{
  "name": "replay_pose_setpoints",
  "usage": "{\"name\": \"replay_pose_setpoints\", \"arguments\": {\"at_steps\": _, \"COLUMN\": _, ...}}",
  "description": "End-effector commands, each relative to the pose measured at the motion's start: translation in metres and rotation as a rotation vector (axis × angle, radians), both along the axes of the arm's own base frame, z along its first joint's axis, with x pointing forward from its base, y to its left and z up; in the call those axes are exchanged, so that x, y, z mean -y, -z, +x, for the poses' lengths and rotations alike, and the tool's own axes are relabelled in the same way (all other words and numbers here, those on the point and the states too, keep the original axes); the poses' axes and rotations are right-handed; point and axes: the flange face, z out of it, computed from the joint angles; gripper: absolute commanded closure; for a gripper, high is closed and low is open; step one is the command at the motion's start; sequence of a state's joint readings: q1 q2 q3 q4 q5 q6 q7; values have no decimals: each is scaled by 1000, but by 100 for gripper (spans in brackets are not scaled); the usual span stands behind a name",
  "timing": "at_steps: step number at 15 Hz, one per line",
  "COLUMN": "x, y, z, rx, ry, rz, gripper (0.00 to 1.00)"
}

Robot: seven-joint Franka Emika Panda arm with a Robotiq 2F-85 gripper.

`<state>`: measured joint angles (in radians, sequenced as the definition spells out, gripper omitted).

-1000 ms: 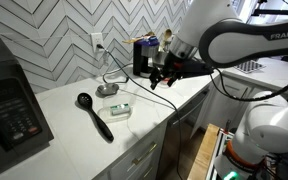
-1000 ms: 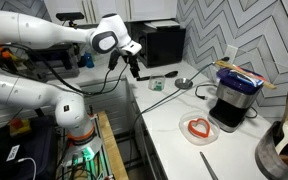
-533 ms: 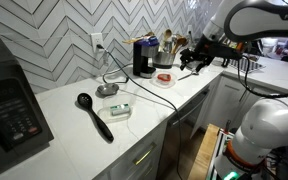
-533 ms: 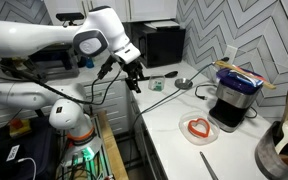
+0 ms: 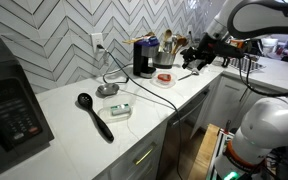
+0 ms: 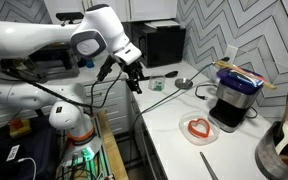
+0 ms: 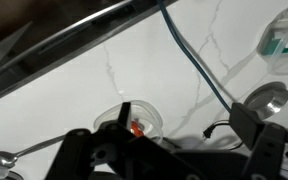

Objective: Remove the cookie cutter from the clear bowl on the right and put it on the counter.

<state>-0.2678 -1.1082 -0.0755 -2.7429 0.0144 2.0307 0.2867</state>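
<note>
Currently my end effector (image 7: 174, 165) is spread wide and holds nothing: in the wrist view its two dark fingers (image 7: 96, 150) rise from the lower edge with a broad gap between them. The cookie cutter (image 7: 136, 127) shows in that gap as a small red piece lying inside the clear bowl (image 7: 149, 112), which stands upright on the white counter (image 7: 64, 90). My fingers touch neither the bowl nor the red piece.

A blue cable (image 7: 194, 65) runs across the counter from the top of the wrist view down past the bowl. A grey metal dish (image 7: 264, 98) sits beyond the cable, and a clear container showing white and green (image 7: 284, 42) lies near the upper corner. A metal spoon (image 7: 14, 158) rests at the lower edge on the other side.

In both exterior views my end effector (image 5: 191, 63) (image 6: 134, 80) hangs in the air above counter height, apart from the clear bowl (image 5: 172, 80) (image 6: 183, 130). The cookie cutter (image 5: 165, 77) (image 6: 192, 126) reads as a red shape in the bowl, just beside the black coffee maker (image 5: 143, 57) (image 6: 234, 98). In an exterior view a black spoon (image 5: 96, 117) lies on the counter (image 5: 74, 125), well apart from the bowl
</note>
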Motion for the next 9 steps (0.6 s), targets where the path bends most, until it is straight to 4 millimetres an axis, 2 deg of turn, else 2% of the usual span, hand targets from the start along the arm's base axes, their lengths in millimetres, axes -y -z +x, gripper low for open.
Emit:
{"name": "replay_pose_setpoints", "arguments": {"at_steps": 1, "x": 55, "y": -10, "z": 4, "rx": -33, "ry": -144, "rz": 28, "gripper": 0}}
{"name": "replay_pose_setpoints", "arguments": {"at_steps": 4, "x": 96, "y": -15, "z": 23, "rx": -52, "ry": -221, "rz": 56, "gripper": 0}}
{"name": "replay_pose_setpoints", "arguments": {"at_steps": 7, "x": 124, "y": -25, "z": 63, "rx": -44, "ry": -184, "rz": 160, "gripper": 0}}
{"name": "replay_pose_setpoints", "arguments": {"at_steps": 9, "x": 136, "y": -19, "z": 90, "rx": -103, "ry": -129, "rz": 183, "gripper": 0}}
